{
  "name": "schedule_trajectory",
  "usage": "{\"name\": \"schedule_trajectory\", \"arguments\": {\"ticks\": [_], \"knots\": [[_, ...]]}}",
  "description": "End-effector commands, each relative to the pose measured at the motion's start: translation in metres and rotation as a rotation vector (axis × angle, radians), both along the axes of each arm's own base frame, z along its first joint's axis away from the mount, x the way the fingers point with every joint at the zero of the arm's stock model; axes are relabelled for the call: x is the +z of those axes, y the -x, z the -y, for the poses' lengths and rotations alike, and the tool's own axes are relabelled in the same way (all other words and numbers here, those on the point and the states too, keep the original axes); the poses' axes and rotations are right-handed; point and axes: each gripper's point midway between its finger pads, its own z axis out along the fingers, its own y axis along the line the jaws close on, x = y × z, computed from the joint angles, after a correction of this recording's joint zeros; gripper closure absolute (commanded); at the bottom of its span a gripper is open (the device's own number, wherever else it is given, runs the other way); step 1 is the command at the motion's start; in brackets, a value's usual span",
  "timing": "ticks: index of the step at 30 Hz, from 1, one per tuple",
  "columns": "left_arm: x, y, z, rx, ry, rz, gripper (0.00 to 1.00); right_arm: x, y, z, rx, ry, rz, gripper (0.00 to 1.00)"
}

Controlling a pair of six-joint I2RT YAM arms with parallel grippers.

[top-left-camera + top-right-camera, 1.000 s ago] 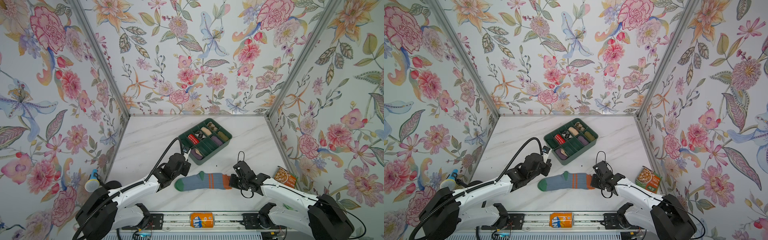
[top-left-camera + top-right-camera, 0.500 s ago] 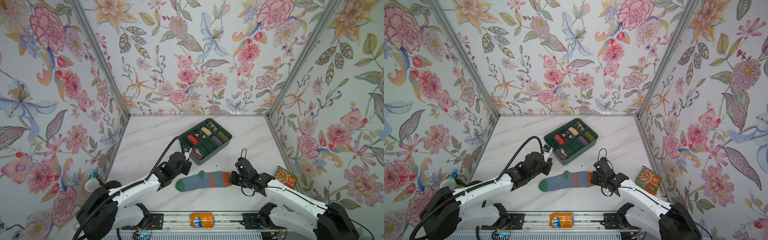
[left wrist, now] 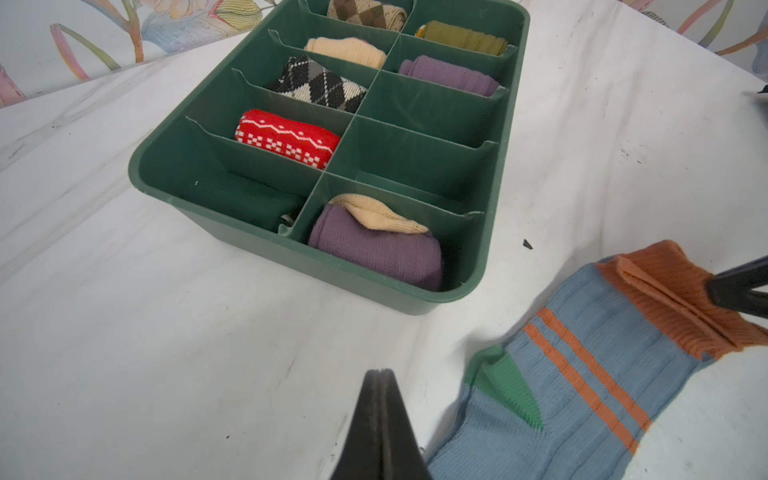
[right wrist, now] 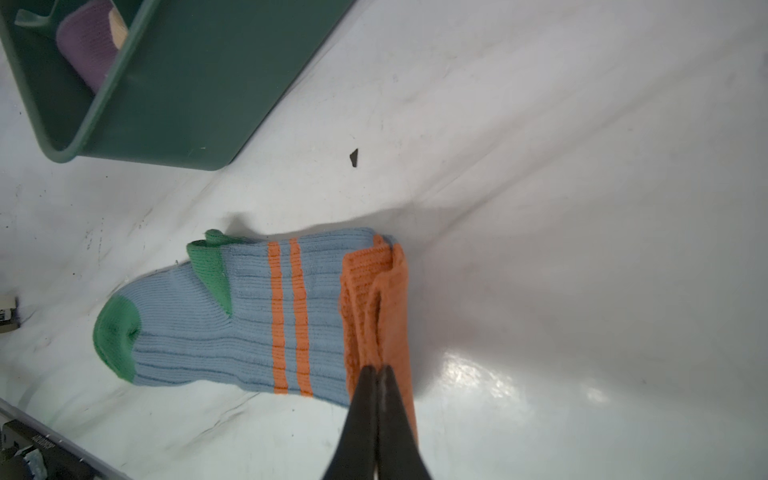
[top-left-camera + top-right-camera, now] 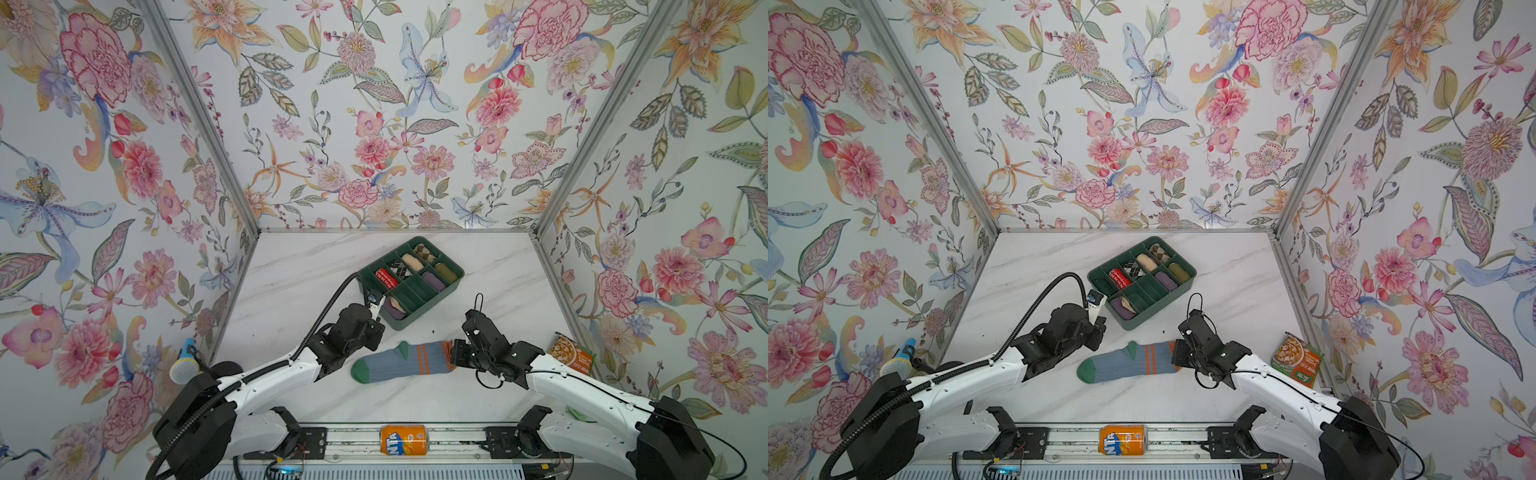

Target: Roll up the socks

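Socks (image 5: 405,361) are lying flat on the marble table (image 5: 299,282), just in front of the green tray (image 5: 401,327). Long axis is running across the bench: toe toward the left arm, orange cuff (image 4: 370,291) toward the right. Right gripper (image 4: 377,372) is pinching the folded cuff. Left gripper (image 3: 379,376) is hovering closed and empty, beside the heel. Judgement: the roll is heading cuff-to-toe.

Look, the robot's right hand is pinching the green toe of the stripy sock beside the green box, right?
Wrong end. The right hand is pinching the orange cuff of the stripy sock beside the green box. The right wrist view shows it.
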Motion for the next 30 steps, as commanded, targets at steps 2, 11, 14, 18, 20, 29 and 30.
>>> {"name": "schedule_trajectory", "arguments": {"ticks": [2,11,14,18,20,29,30], "knots": [[0.012,-0.007,0.008,-0.012,0.038,0.01,1.0,0.008,-0.006,-0.017,0.044,-0.024,0.026,1.0],[0.007,-0.006,0.012,-0.027,0.036,-0.005,1.0,0.0,-0.009,-0.042,0.1,-0.066,0.007,1.0],[0.006,-0.006,0.013,-0.031,0.034,-0.009,1.0,-0.006,-0.008,-0.05,0.119,-0.075,-0.008,1.0],[0.004,-0.006,0.014,-0.036,0.03,-0.014,1.0,-0.014,-0.009,-0.056,0.133,-0.078,-0.027,1.0],[0.003,-0.006,0.015,-0.038,0.029,-0.019,1.0,-0.018,-0.009,-0.058,0.137,-0.078,-0.034,1.0],[0.0,-0.004,0.02,-0.065,0.032,-0.033,1.0,-0.044,-0.008,-0.051,0.106,-0.181,-0.099,1.0],[0.0,-0.004,0.021,-0.07,0.031,-0.037,1.0,-0.046,-0.007,-0.049,0.098,-0.198,-0.107,0.99]]}}
